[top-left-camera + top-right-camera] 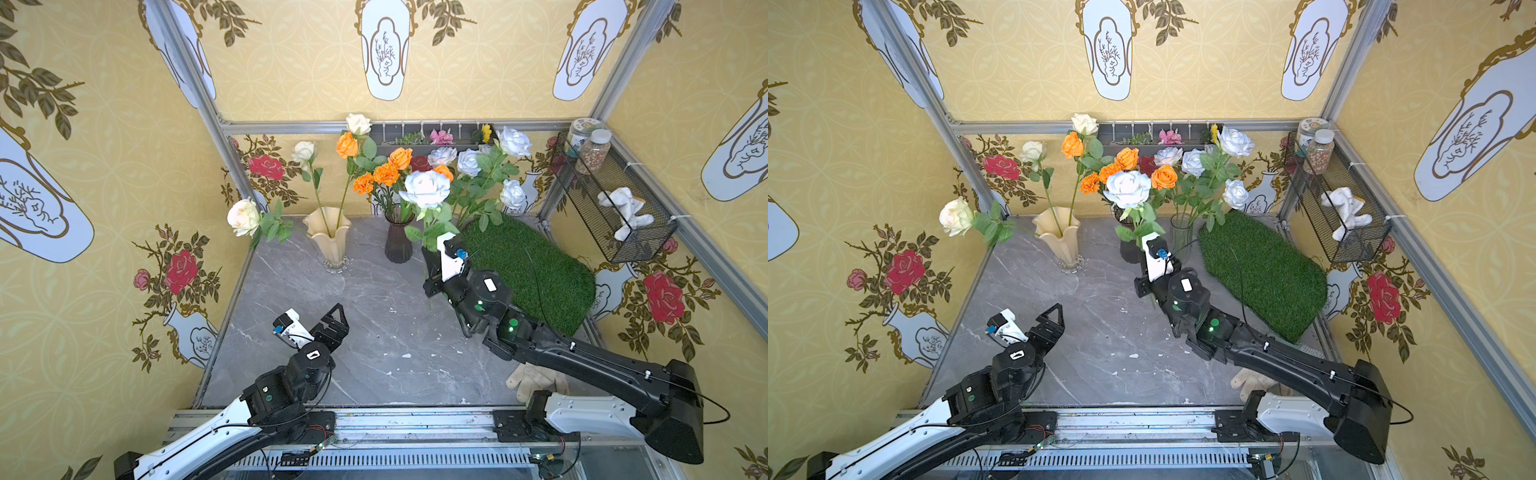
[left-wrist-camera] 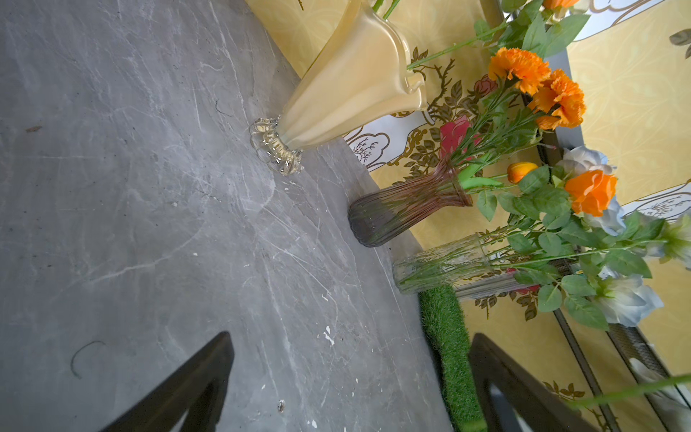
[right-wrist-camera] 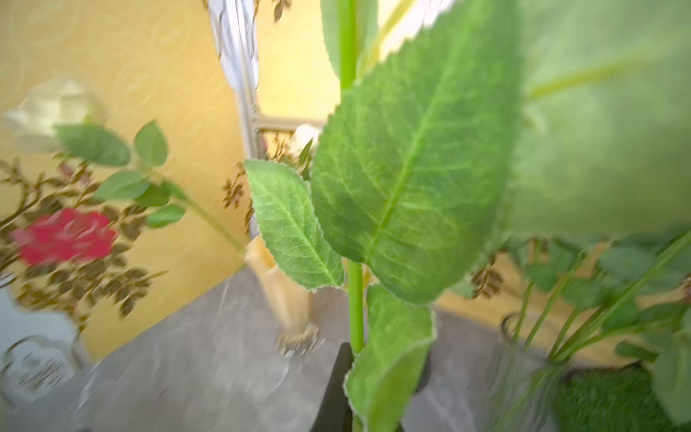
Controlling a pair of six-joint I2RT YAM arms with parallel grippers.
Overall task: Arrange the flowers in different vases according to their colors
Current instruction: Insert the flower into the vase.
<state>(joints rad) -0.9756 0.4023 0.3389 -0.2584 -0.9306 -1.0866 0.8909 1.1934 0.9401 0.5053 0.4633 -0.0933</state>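
Plainly, the right gripper (image 1: 430,252) is pinched on the stem of a pale blue-white rose (image 1: 426,189), held upright just in front of the dark purple vase (image 1: 398,245). Its arm reaches forward along the grass mat (image 1: 536,270). The left gripper (image 2: 350,337) stands spread wide over the grey table (image 1: 316,299), its arm folded low. Three vases stand in a row: the cream-yellow vase (image 1: 330,237), the purple one and the clear glass vase (image 1: 1181,232). Four more blue-white roses (image 1: 1192,161) rise from the clear one (stems show through the glass). Five orange blooms (image 1: 386,173) and three cream-white roses (image 1: 304,151) are in view.
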